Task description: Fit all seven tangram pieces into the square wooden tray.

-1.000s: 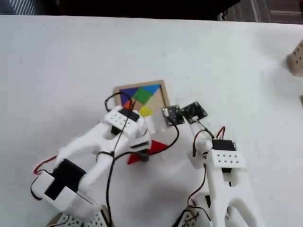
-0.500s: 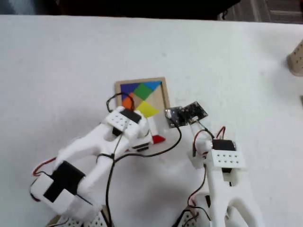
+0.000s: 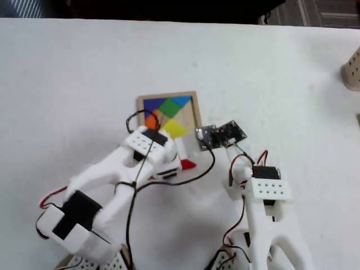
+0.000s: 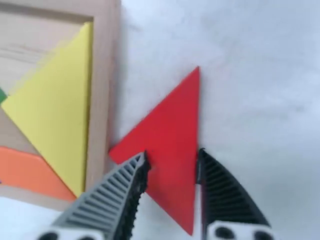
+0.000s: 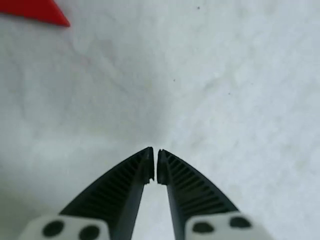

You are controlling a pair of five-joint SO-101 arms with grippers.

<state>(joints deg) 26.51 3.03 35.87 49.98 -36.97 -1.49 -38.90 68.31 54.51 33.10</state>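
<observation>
The square wooden tray (image 3: 197, 112) sits mid-table holding blue, green, yellow and orange pieces. In the left wrist view the yellow triangle (image 4: 55, 110) and an orange piece (image 4: 30, 172) lie inside the tray rim (image 4: 102, 75). The red triangle (image 4: 172, 145) lies flat on the table against the outside of that rim, and my left gripper (image 4: 171, 156) is shut on it, one finger at each edge. From above, a red corner (image 3: 189, 165) peeks out beside the left gripper (image 3: 181, 160) at the tray's near right corner. My right gripper (image 5: 154, 152) is shut over bare table, holding nothing.
The red tip (image 5: 37, 11) lies far ahead of the right gripper. Two small camera boards (image 3: 220, 135) with cables hang just right of the tray. A perforated beige object (image 3: 352, 68) stands at the table's right edge. The table's dark back edge (image 3: 169, 11) runs along the top.
My left gripper moved the red triangle a little way up and slightly left, closer to the tray's near side, then held there. The right arm has not moved.
</observation>
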